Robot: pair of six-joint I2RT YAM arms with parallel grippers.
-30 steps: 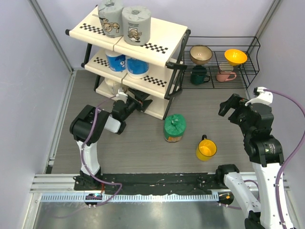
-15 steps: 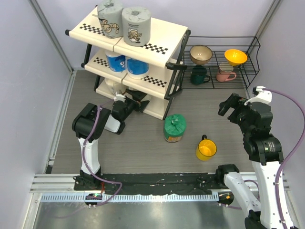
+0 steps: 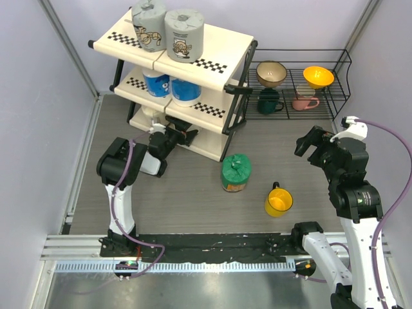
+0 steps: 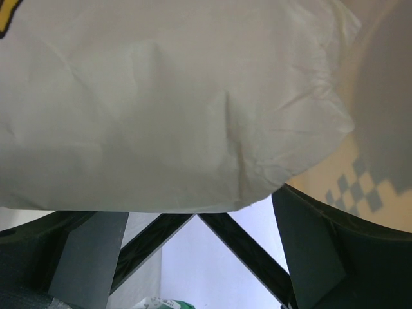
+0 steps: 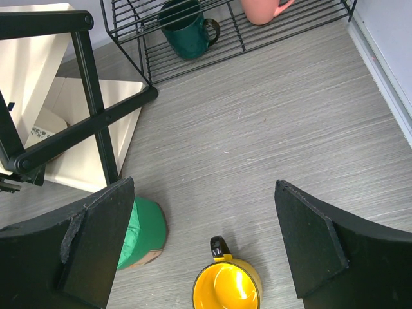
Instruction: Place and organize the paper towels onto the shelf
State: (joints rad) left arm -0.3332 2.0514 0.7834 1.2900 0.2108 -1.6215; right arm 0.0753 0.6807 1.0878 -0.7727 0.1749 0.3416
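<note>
The shelf (image 3: 212, 38) carries two grey paper towels (image 3: 149, 24) (image 3: 184, 33) on its top tier and two blue-and-white ones (image 3: 156, 84) on the middle tier. My left gripper (image 3: 187, 135) reaches into the bottom tier. In the left wrist view a cream roll (image 4: 161, 103) fills the upper frame, right at the tips of my left gripper (image 4: 193, 206). Those fingers (image 4: 315, 251) stand wide, with only open space between them. A green roll (image 3: 235, 172) stands on the table. My right gripper (image 3: 313, 145) hangs open and empty above the floor to its right.
A yellow mug (image 3: 278, 201) sits right of the green roll (image 5: 145, 232). The black wire rack (image 3: 322, 90) at the back right holds bowls and mugs. Black shelf legs (image 5: 90, 90) cross the right wrist view. Walls close in on both sides.
My left gripper has slid a little deeper under the shelf, up and to the left. The right arm and the rolls have not moved.
</note>
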